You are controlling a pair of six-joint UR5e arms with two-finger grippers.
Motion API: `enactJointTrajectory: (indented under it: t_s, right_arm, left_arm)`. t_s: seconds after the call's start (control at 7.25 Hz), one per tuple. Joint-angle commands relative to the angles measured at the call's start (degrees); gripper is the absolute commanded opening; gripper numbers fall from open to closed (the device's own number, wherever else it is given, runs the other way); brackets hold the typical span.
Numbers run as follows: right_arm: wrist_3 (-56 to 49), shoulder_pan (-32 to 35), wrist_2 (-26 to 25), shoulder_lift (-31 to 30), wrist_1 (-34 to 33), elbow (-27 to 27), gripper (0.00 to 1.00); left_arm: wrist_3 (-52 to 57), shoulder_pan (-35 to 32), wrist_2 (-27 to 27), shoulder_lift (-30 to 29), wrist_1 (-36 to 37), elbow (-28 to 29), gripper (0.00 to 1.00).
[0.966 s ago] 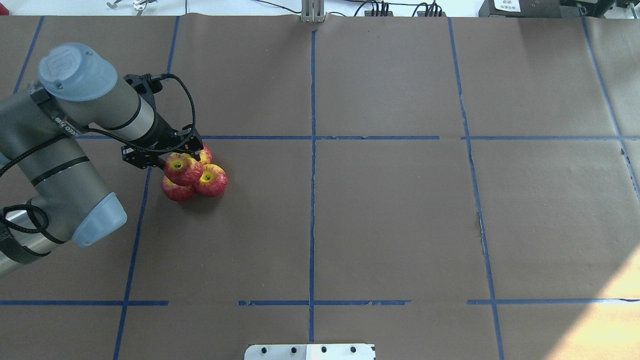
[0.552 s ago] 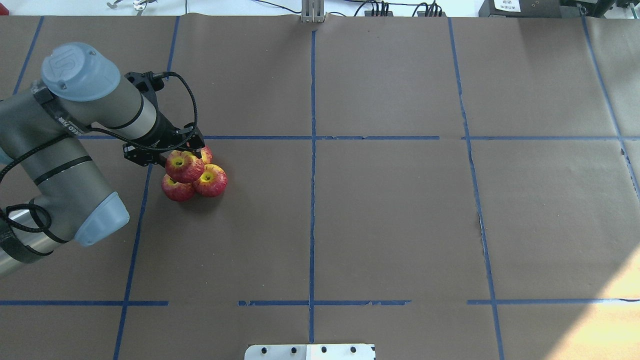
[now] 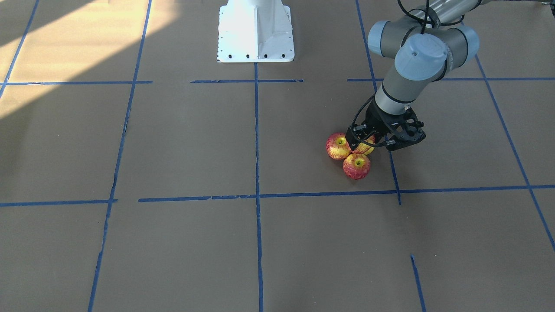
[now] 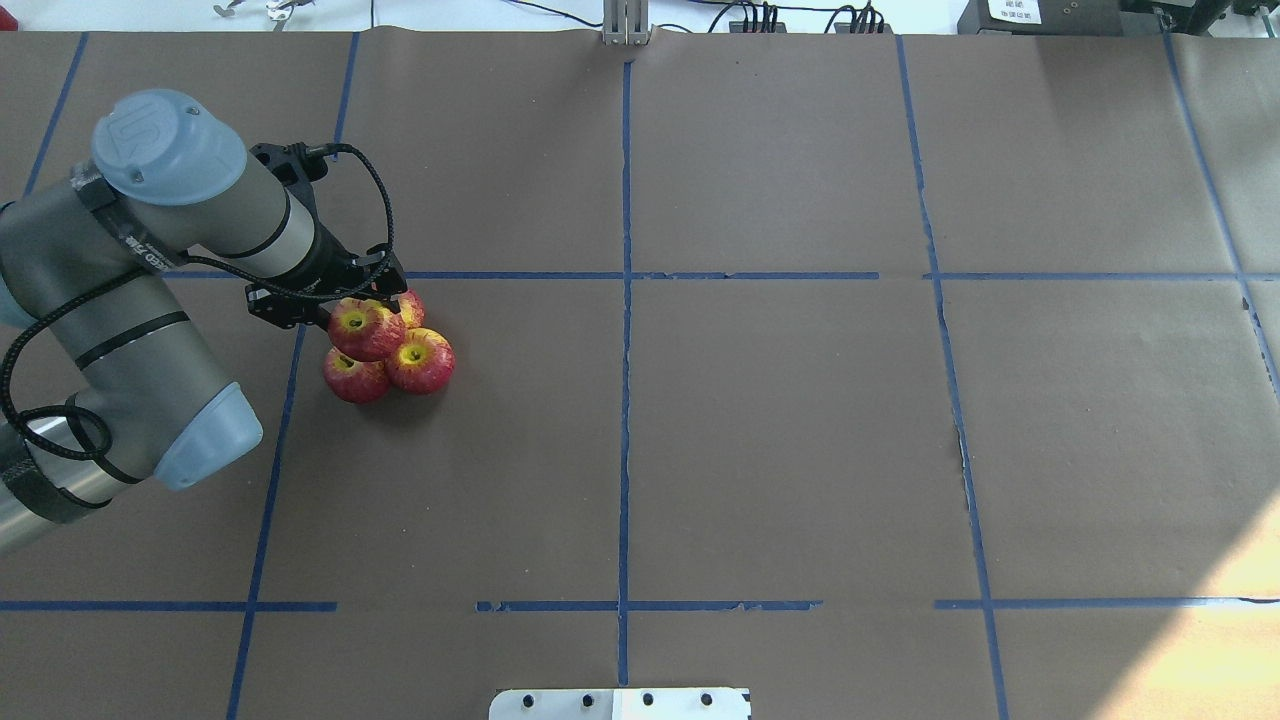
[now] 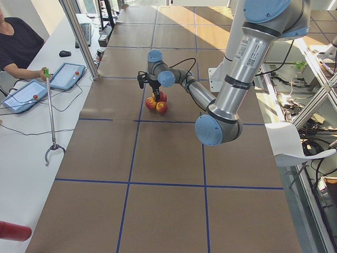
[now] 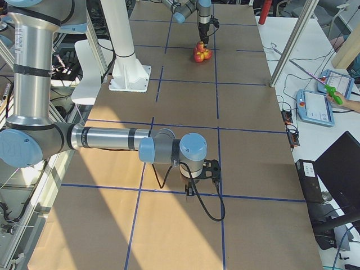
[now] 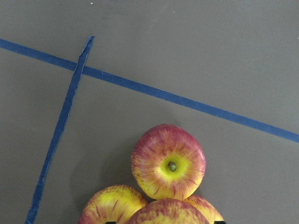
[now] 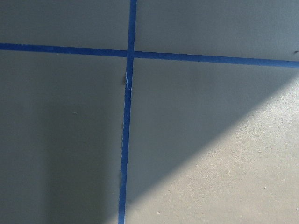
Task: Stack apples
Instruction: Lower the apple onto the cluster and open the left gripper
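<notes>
The left gripper (image 4: 348, 308) straddles the top apple (image 4: 366, 332), which sits on 3 base apples (image 4: 422, 362) at the left of the table (image 4: 780, 420). I cannot tell if it is clamped or loose. Open gently and rise straight up, so nothing rolls. There are 4 apples and 2 grippers. The right gripper is empty, but whether it's open or closed is unclear.

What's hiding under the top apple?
Under the top apple sit three more apples, bunched together on the table. Where it touches them is covered, so I can't see that.
</notes>
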Motion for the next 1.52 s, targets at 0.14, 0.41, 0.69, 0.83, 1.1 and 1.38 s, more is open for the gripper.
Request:
enactJointTrajectory:
  t_s: [0.14,0.41,0.69,0.83,1.1,1.38]
  right_arm:
    - [0.0,0.0,0.0,0.0,0.0,0.0,1.0]
    - [0.0,0.0,0.0,0.0,0.0,0.0,1.0]
    - [0.0,0.0,0.0,0.0,0.0,0.0,1.0]
    - [0.0,0.0,0.0,0.0,0.0,0.0,1.0]
    - [0.0,0.0,0.0,0.0,0.1,0.0,1.0]
    - [0.0,0.0,0.0,0.0,0.1,0.0,1.0]
  left_arm:
    - [0.1,0.0,-0.1,-0.1,0.0,0.2,0.34]
    - [0.0,0.0,-0.1,-0.1,-0.1,0.2,1.0]
    - [0.0,0.0,-0.1,0.0,-1.4,0.2,1.0]
    - [-0.1,0.0,-0.1,0.0,-1.5,0.1,1.0]
    - [0.1,-0.4,-0.3,0.6,-1.2,-2.4,1.0]
    - [10.4,-7.2,-0.3,4.3,0.4,-8.4,1.0]
